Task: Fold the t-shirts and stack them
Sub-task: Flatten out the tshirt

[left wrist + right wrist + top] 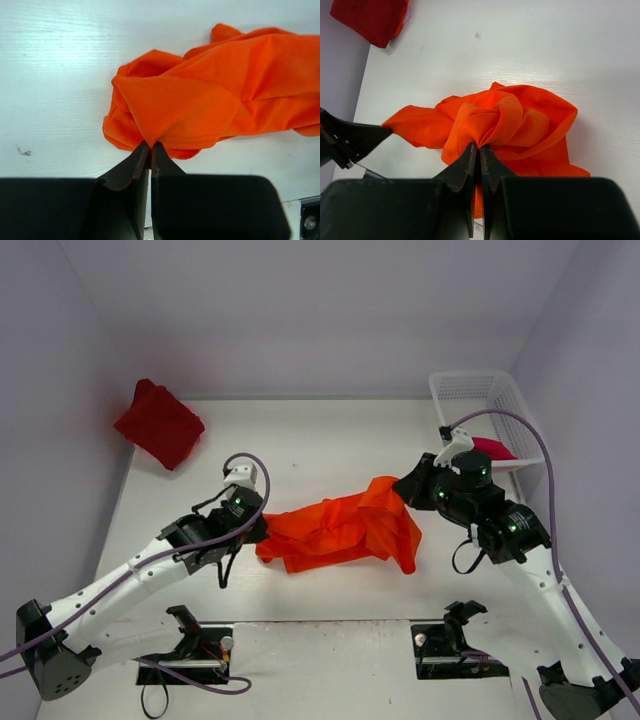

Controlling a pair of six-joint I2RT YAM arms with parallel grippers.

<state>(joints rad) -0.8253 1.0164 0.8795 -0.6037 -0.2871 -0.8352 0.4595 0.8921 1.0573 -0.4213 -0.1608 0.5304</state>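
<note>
The bright orange t-shirt (342, 531) hangs crumpled between my two grippers over the middle of the table. My left gripper (258, 530) is shut on its left end, cloth pinched at the fingertips (150, 148). On the shirt's right end my right gripper (403, 490) is shut, a bunched fold caught between its tips (480, 148). A dark red t-shirt (159, 423) lies folded at the far left corner, partly against the wall, and shows in the right wrist view too (370, 17). The crimson-pink t-shirt (493, 449) sits in the basket, mostly hidden behind my right arm.
A white mesh basket (478, 393) stands at the far right corner. Walls close in on the left, back and right. Two arm base mounts (190, 645) sit at the near edge.
</note>
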